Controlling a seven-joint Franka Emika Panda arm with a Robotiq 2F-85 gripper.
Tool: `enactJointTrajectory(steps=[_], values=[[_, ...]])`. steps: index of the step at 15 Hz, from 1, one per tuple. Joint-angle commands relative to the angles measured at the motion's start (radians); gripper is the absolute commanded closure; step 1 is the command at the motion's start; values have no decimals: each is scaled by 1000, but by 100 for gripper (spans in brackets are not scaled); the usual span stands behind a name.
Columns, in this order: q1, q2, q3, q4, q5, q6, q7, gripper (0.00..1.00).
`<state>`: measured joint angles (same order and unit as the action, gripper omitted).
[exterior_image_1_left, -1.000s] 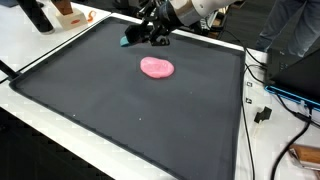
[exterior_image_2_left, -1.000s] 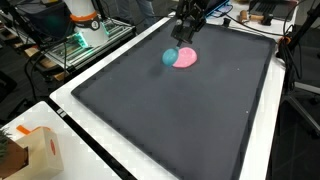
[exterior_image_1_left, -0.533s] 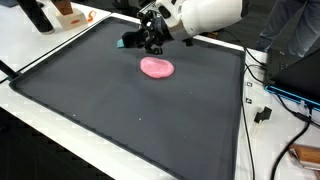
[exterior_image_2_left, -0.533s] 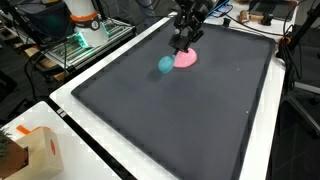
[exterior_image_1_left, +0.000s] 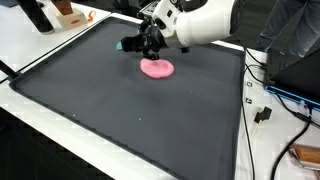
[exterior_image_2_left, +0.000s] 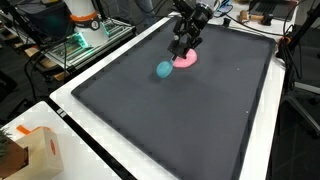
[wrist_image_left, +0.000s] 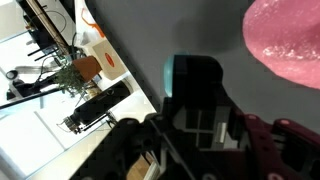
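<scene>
Above the mat (exterior_image_2_left: 150, 120), near its far edge, the teal thing moves with the gripper, clear of the pink lump (exterior_image_2_left: 187, 59). The gripper (exterior_image_2_left: 182, 48) has shifted over the lump. The jaws are closed on the teal thing; how wide they stand cannot be told.

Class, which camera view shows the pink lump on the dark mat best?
In an exterior view the pink lump lies whole, nothing across it. In an exterior view with the pincer in front, part of the lump is hidden; the wrist view crops it at the frame edge.
</scene>
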<state>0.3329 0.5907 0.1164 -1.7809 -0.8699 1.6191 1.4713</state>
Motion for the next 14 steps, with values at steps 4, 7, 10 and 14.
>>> enactJointTrajectory(steps=[4, 7, 10, 14], values=[[21, 32, -2, 24, -5, -35, -16, 74], [24, 29, 1, 23, 2, -37, -27, 74], [26, 24, 7, 22, 8, -36, -47, 74], [26, 23, 12, 25, 16, -40, -75, 74]])
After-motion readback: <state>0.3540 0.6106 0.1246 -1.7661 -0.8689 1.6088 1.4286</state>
